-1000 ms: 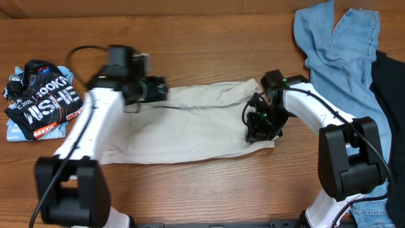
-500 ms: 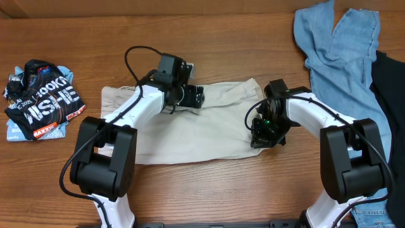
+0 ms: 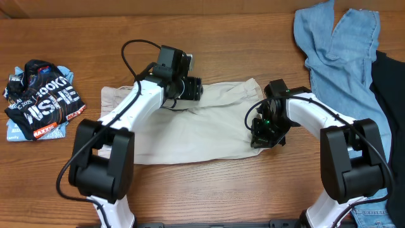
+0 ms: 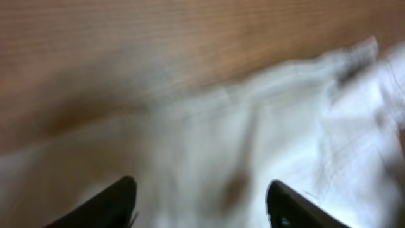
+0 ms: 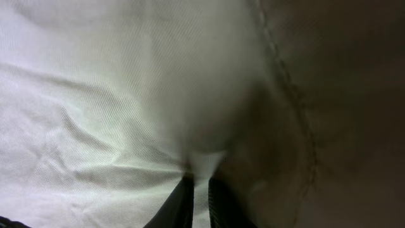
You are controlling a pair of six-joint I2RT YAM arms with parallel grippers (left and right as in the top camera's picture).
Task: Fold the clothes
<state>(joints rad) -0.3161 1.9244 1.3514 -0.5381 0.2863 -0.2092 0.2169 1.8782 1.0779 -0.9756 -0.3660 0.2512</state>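
The cream trousers lie folded across the middle of the table. My left gripper hovers over their far edge, open and empty; the left wrist view shows blurred cream cloth between its spread fingers. My right gripper is at the trousers' right end, shut on a pinch of cream cloth, fingers nearly together. The light blue jeans lie at the far right. The black white-lettered piece lies crumpled at the far left.
A dark garment lies at the right edge beside the jeans. More blue denim shows at the bottom right corner. Bare wooden table runs along the far side.
The trousers lie much as before. My left gripper moved from the left to the far middle edge and came down slightly. The right gripper stayed.
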